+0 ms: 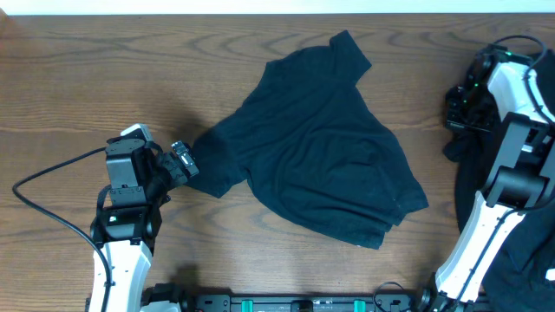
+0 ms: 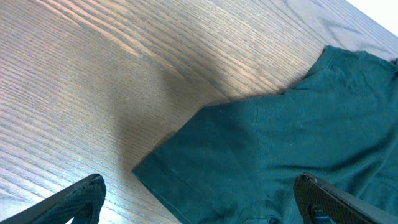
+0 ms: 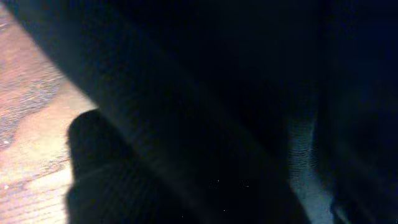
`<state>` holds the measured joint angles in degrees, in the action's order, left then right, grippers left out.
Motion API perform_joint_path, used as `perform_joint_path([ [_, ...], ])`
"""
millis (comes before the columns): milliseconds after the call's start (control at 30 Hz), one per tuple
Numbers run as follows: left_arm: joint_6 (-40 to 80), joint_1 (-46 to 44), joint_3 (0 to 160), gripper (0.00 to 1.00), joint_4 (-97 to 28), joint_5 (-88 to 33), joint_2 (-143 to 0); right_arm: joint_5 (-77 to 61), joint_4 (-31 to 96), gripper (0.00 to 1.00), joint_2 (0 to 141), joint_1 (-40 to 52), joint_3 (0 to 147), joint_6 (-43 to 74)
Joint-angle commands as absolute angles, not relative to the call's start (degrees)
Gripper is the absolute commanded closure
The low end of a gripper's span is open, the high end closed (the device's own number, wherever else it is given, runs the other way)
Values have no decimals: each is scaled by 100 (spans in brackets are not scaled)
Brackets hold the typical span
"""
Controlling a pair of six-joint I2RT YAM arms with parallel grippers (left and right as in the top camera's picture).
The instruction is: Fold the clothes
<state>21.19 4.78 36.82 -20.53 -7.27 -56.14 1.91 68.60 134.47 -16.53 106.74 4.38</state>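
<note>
Seen from overhead, the dark navy short-sleeved soft cloth T-shirt [image 1: 316, 147] lies spread mid-way across the brown wood-grain table [image 1: 87, 69]. The left gripper [image 1: 182, 161] sits just beside its sleeve. The right gripper [image 1: 458, 108] is at the right edge, by a heap of dark cloth [image 1: 468, 186].

The left wrist view shows the fingers [image 2: 81, 199] wide apart and holding nothing, with the sleeve [image 2: 236, 155] ahead.

In the right wrist view, dark cloth [image 3: 217, 93] hides nearly everything. I cannot tell how that pincer stands.
</note>
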Motion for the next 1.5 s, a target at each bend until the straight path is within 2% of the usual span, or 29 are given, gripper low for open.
perform_joint_path([
  [0, 2110, 493, 3699, 2, -2056, -681, -5616, -705, 6952, 95, 13749, -1772, 10936, 554],
  [200, 2110, 493, 3699, 2, -2056, -679, -5616, -2049, 7758, 73, 13747, -1774, 12108, 158],
  [433, 2112, 493, 3699, 2, -2056, -679, -5616, -2147, 9682, 72, 13747, -1529, 14204, -172],
  [833, 2112, 493, 3699, 2, -2056, -679, -5616, -2045, 9734, 75, 13225, -403, 13902, 475],
  [1067, 2112, 491, 3699, 2, -2056, -679, -5616, -921, 9734, 76, 13222, 353, 13063, 1031],
  [1133, 2112, 491, 3699, 2, -2056, -679, -5616, -867, 9734, 84, 13222, 464, 12737, 1031],
  [1167, 2112, 491, 3699, 2, -2056, -679, -5616, -832, 9734, 93, 13222, 497, 12543, 1068],
  [1200, 2112, 491, 3699, 2, -2056, -679, -5616, -749, 9734, 99, 13222, 506, 12379, 1146],
  [1333, 2112, 491, 3699, 2, -2056, -679, -5616, 47, 9736, 99, 13222, 412, 11710, 1675],
  [1467, 2112, 491, 3699, 2, -2056, -679, -5616, 62, 9690, 99, 13222, 285, 11308, 1601],
])
